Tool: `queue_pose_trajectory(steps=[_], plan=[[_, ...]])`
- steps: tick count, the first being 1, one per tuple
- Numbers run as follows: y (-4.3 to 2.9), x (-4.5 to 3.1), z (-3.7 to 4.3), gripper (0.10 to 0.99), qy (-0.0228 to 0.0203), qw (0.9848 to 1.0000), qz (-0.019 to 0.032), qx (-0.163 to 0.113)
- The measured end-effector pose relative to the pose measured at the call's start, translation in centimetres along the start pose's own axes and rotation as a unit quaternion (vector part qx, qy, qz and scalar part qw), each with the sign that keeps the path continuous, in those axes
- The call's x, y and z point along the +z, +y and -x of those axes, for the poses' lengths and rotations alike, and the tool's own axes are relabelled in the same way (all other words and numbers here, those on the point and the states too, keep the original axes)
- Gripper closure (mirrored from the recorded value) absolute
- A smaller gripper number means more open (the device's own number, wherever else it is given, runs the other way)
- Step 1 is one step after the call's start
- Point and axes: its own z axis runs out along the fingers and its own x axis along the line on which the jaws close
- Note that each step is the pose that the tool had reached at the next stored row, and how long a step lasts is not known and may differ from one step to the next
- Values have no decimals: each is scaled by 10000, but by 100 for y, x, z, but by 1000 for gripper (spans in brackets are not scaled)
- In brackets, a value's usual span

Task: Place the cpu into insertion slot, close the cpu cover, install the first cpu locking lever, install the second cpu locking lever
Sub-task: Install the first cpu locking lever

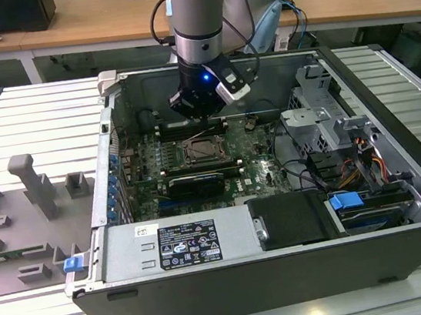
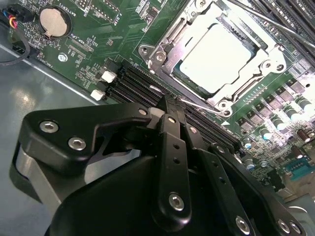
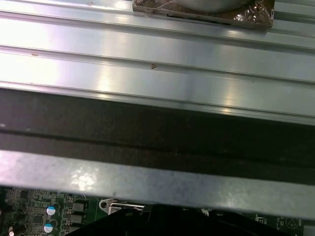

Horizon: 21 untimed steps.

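Observation:
The cpu (image 2: 216, 54) lies flat in the insertion slot (image 1: 208, 151), its pale metal face showing through the cut-out of the cpu cover (image 2: 170, 49). The silver cover frame is down over the chip. A thin wire locking lever (image 2: 202, 104) runs along the socket's near edge, and another lever (image 2: 275, 24) crosses above the far side. My gripper (image 2: 170, 105) is shut, its black fingers pressed together, with the tips right at the end of the near lever. I cannot tell whether it touches or pinches the wire. In the exterior view the gripper (image 1: 201, 116) hangs just behind the socket.
Long black memory slots (image 2: 133, 81) flank the socket, and a coin battery (image 2: 52, 22) sits further off. The case's power supply (image 1: 179, 243) and drive cage (image 1: 321, 112) wall in the motherboard. Grey fixtures (image 1: 36, 188) stand on the ribbed table at the exterior view's left. The case wall (image 3: 147, 187) is close by.

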Motion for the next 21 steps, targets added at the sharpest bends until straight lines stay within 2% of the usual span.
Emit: queue_pose_trajectory(steps=[9,16,21], plan=[[-1,10,8,980,-1,10000,1,-1],[-13,93,30,980,3,10000,0,1],[-19,149,36,980,14,10000,-45,-1]])
